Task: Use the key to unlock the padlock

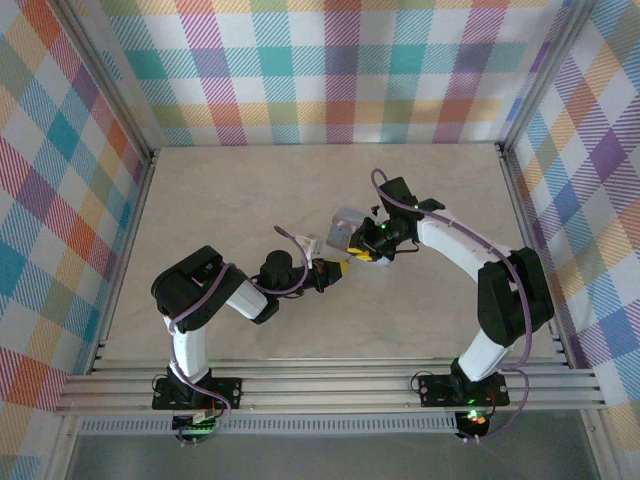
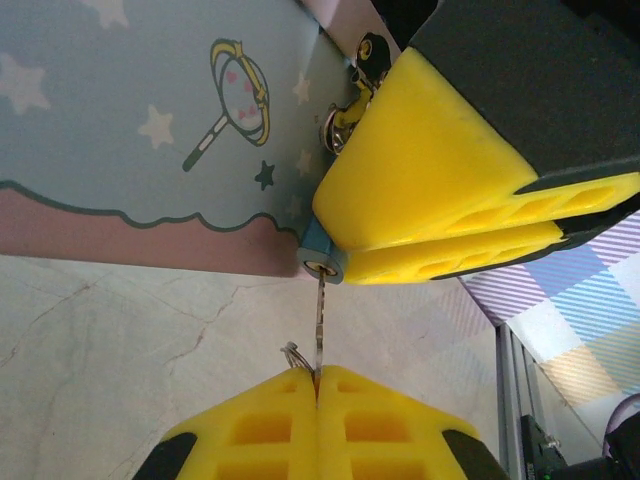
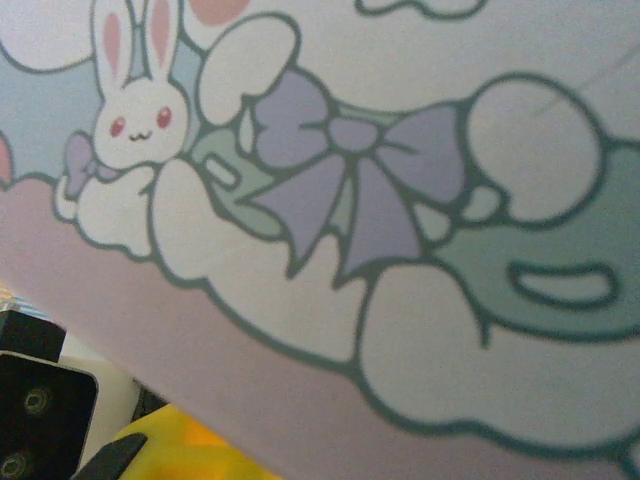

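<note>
In the left wrist view, a small blue-teal padlock (image 2: 323, 263) hangs at the lower edge of the pale blue cartoon-printed tin box (image 2: 150, 130). The thin metal key (image 2: 319, 320) stands upright with its tip in the keyhole. My left gripper (image 2: 317, 375) is shut on the key's head, a small ring (image 2: 291, 352) poking out beside it. The right gripper's yellow fingers (image 2: 430, 170) are closed over the padlock's body from the right. From above, the left gripper (image 1: 335, 270) and right gripper (image 1: 363, 253) meet beside the box (image 1: 348, 226).
The box's printed side (image 3: 400, 200) is pressed close to the right wrist camera, with a yellow finger (image 3: 185, 450) low in that view. The beige table (image 1: 250, 190) stretches around the arms. Plaid walls (image 1: 330, 70) and metal rails enclose it.
</note>
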